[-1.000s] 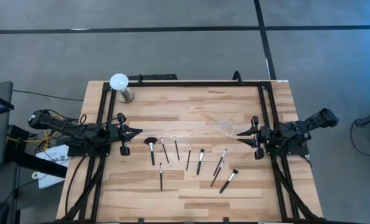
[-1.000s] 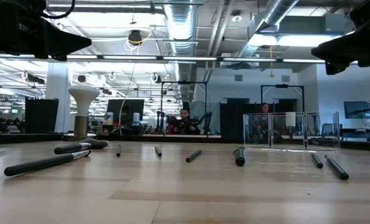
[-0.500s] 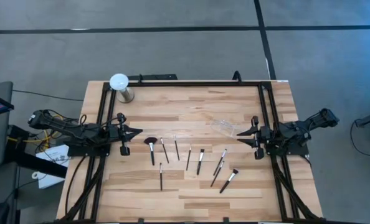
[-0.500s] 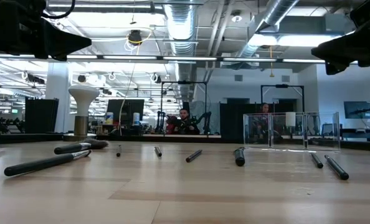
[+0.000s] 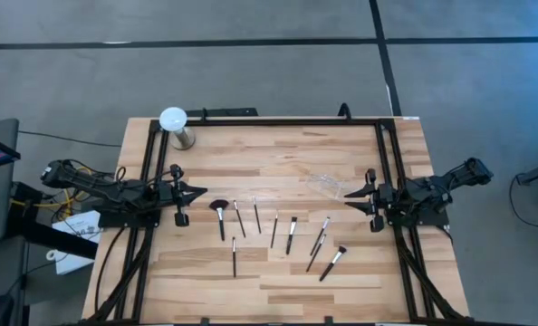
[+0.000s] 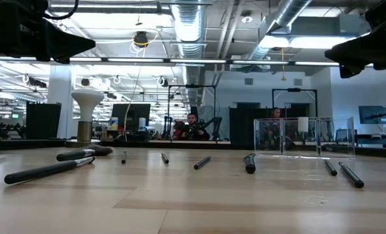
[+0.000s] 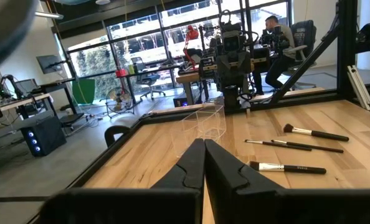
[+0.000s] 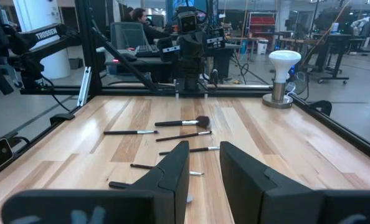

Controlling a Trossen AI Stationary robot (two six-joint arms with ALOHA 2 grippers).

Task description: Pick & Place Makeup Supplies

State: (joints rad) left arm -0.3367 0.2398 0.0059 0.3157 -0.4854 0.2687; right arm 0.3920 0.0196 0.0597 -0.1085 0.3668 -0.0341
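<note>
Nothing picked: brushes (image 5: 273, 234) loose mid-table, left gripper (image 5: 199, 192) closed empty, right gripper (image 5: 349, 193) narrowly parted, at side edges.

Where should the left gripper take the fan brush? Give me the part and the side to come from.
Grip the fan brush on its dark handle, around the middle, clear of the wide reddish head. It lies flat on the table, handle pointing toward the near edge, so come straight down from above with the fingers across the handle. The left gripper, shut now, waits beside it and must open first.

No visible change since earlier frames.
</note>
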